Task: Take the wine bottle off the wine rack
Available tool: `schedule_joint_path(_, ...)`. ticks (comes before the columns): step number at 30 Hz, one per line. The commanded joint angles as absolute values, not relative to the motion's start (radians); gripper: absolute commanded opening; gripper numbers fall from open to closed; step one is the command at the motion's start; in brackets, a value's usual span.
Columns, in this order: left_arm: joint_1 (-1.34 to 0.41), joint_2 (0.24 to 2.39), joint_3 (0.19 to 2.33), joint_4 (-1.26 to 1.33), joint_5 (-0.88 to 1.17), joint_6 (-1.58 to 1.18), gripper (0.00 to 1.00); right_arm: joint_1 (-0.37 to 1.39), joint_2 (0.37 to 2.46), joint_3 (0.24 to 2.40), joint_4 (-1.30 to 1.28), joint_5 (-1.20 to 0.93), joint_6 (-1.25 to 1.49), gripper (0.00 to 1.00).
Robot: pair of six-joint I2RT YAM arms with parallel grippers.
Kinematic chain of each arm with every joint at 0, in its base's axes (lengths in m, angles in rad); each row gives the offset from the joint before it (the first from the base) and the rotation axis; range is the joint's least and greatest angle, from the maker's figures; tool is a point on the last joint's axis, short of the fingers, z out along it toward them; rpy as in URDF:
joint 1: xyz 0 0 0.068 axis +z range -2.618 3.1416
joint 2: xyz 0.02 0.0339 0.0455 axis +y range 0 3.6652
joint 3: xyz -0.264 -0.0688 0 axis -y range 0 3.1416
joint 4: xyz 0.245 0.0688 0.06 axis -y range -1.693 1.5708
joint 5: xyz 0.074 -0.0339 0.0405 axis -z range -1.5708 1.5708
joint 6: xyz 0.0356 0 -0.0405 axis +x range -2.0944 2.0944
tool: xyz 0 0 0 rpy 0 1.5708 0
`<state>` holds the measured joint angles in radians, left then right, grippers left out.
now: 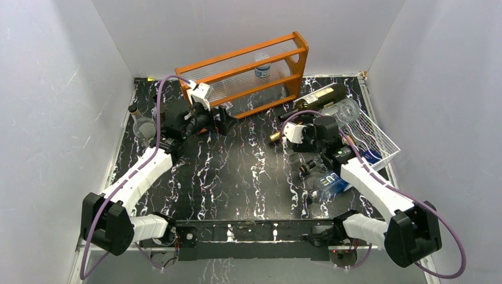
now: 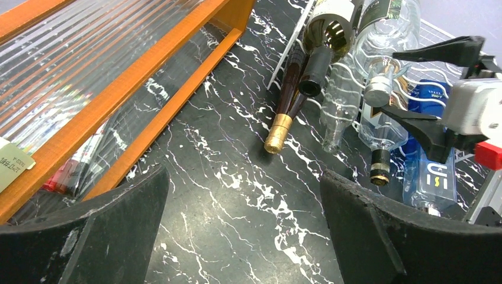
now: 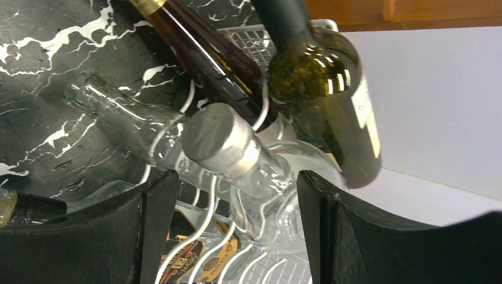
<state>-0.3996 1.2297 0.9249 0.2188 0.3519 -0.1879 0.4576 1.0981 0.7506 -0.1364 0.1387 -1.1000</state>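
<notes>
The white wire wine rack lies tilted at the right, with several bottles on it, necks pointing left. The dark green wine bottle with a white label lies at its far side; it also shows in the left wrist view and the right wrist view. A slim brown bottle with a gold cap lies beside it. My right gripper is open, its fingers on either side of a clear silver-capped bottle, not touching it. My left gripper is open and empty over the table.
The orange wooden shelf with clear ribbed panels stands at the back, a small bottle inside. A clear bottle stands at the left edge. A blue bottle and a black-necked bottle lie beside my right arm.
</notes>
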Motion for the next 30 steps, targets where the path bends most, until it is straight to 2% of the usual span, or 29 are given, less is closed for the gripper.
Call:
schedule_joint_path(1,-0.409,1.209,0.96,0.231,0.354,-0.16,0.98,0.449,1.149,0.796,-0.117,0.11,-1.125,0.82)
schedule_joint_path(9,-0.414,1.206,0.962,0.222,0.338,-0.149,0.98,0.449,1.195,0.762,-0.015,0.114,-1.155,0.82)
schedule_joint_path(17,-0.414,1.206,0.966,0.218,0.337,-0.145,0.98,0.449,1.207,0.7,0.128,0.215,-1.234,0.79)
schedule_joint_path(24,-0.414,1.209,0.969,0.218,0.342,-0.149,0.98,0.449,1.194,0.666,0.183,0.178,-1.264,0.73)
schedule_joint_path(30,-0.414,1.21,0.966,0.217,0.34,-0.147,0.98,0.449,1.19,0.664,0.197,0.153,-1.265,0.61)
